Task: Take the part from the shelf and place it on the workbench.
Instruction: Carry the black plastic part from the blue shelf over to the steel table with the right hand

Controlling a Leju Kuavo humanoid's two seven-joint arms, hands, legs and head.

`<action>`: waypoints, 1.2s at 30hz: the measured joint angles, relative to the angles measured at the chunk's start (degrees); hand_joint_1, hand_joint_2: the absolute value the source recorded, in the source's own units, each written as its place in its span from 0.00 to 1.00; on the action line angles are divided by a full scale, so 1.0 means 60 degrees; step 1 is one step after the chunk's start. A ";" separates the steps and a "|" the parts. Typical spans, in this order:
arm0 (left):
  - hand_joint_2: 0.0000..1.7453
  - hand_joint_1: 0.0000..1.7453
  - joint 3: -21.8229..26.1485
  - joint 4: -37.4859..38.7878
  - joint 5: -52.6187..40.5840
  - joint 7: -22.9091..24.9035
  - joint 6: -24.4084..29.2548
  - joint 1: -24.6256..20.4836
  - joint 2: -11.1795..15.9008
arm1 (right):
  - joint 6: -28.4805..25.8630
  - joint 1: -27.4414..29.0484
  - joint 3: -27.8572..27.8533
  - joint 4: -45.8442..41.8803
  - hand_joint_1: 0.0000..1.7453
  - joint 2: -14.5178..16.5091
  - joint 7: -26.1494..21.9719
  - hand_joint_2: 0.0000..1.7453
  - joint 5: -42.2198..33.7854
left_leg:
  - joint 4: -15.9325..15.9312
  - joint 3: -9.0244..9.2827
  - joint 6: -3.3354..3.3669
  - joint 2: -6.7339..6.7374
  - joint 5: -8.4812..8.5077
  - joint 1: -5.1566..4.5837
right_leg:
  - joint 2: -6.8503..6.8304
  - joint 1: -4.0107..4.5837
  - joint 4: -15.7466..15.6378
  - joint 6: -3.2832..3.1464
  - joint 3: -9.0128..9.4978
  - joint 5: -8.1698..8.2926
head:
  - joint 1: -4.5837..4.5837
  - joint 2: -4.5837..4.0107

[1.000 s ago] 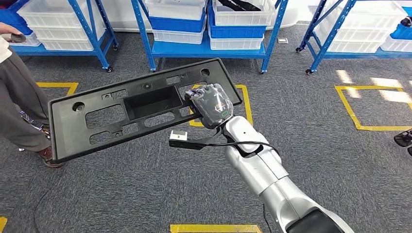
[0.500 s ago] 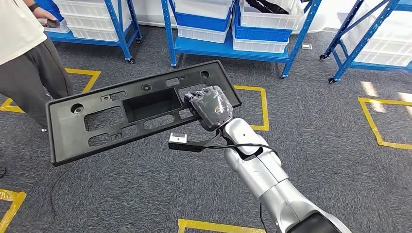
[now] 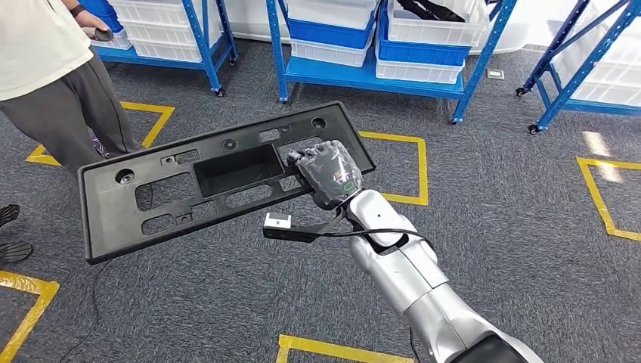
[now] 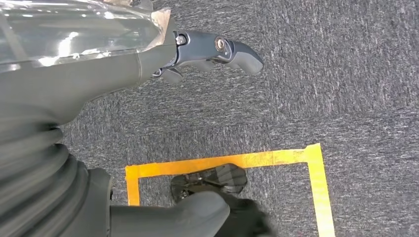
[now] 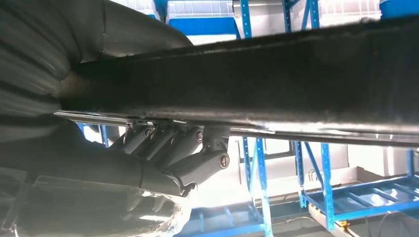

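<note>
While the silver right arm reaches forward and up from the lower right of the head view, the right hand [image 3: 330, 172] grips the right end of the part [image 3: 196, 181], a long flat black plastic panel with a rectangular recess and several cut-outs. Panel is held clear of the grey carpet [image 3: 499, 227], tilted, far end lower and toward the left. Right wrist view: dark fingers [image 5: 173, 143] curl against the panel's edge [image 5: 276, 84], clamped on it.

Left hand [image 4: 217, 49] hangs over the carpet and a yellow tape line [image 4: 222, 162]; fingers loosely apart, nothing in them.

Blue shelving [image 3: 363, 72] stands behind, carrying white bins [image 3: 435, 30] and blue bins [image 3: 329, 30]; one white bin holds dark parts, other contents not discernible. A person [image 3: 53, 68] stands at the upper left near another rack.
</note>
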 joint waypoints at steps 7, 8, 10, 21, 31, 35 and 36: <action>1.00 0.00 0.0004 0.0000 -0.0062 0.0068 -0.0021 -0.0058 0.0018 | 0.0008 0.0031 -0.0083 -0.0151 0.95 -0.0065 0.0011 1.00 0.0066 | -0.0712 0.0252 0.0370 -0.0110 0.0256 -0.0008 | 0.0122 0.0035 0.0762 0.0159 -0.0437 -0.0438 | 0.0029 0.0000; 1.00 0.00 0.0004 0.0000 -0.0062 0.0072 -0.0022 -0.0069 0.0018 | 0.0008 0.0047 -0.0100 -0.0156 0.95 -0.0094 0.0011 1.00 0.0065 | -0.0721 0.0240 0.0398 -0.0153 0.0274 -0.0014 | 0.0243 -0.0010 0.1369 0.0154 -0.0706 -0.0703 | 0.0043 0.0000; 1.00 0.00 0.0004 0.0000 -0.0062 0.0076 -0.0025 -0.0074 0.0012 | 0.0008 0.0108 -0.0134 -0.0157 0.95 -0.0159 0.0010 1.00 0.0063 | -0.0717 0.0203 0.0405 -0.0263 0.0293 -0.0010 | 0.0348 -0.0073 0.2544 0.0198 -0.1248 -0.1107 | 0.0056 0.0000; 1.00 0.00 0.0003 0.0004 -0.0143 0.0094 -0.0046 -0.0022 0.0009 | -0.0005 0.0234 -0.0163 -0.0205 0.95 -0.0274 -0.0005 1.00 0.0083 | -0.0614 0.0033 -0.0064 -0.0630 0.0379 0.0099 | 0.0510 -0.0220 0.0103 0.0321 -0.0090 0.0021 | 0.0071 0.0000; 1.00 0.00 -0.0028 0.0001 -0.0444 0.0320 -0.0131 -0.0064 0.0019 | -0.0014 0.0800 -0.0257 -0.0847 0.95 -0.0585 0.0147 1.00 0.0268 | 0.0423 -0.0079 0.0200 0.0009 -0.0265 -0.0053 | -0.0017 0.0033 0.0089 0.0009 -0.0208 0.0141 | 0.0043 0.0000; 1.00 0.00 -0.0038 -0.0004 -0.0418 0.0360 -0.0035 -0.0166 0.0021 | -0.0006 0.0930 -0.0365 -0.1191 0.95 -0.0726 0.0130 1.00 0.0284 | -0.0505 0.0366 0.0386 0.0141 -0.0058 -0.0255 | -0.0293 0.0071 0.0077 0.0081 -0.0200 0.0145 | 0.0055 0.0000; 1.00 0.00 -0.0030 -0.0004 -0.0353 0.0337 0.0006 -0.0166 0.0017 | -0.0002 0.0944 -0.0374 -0.1229 0.95 -0.0740 0.0071 1.00 0.0251 | -0.0566 0.0382 0.0410 0.0074 0.0003 -0.0229 | -0.0312 0.0076 0.0100 0.0121 -0.0225 0.0132 | 0.0053 0.0000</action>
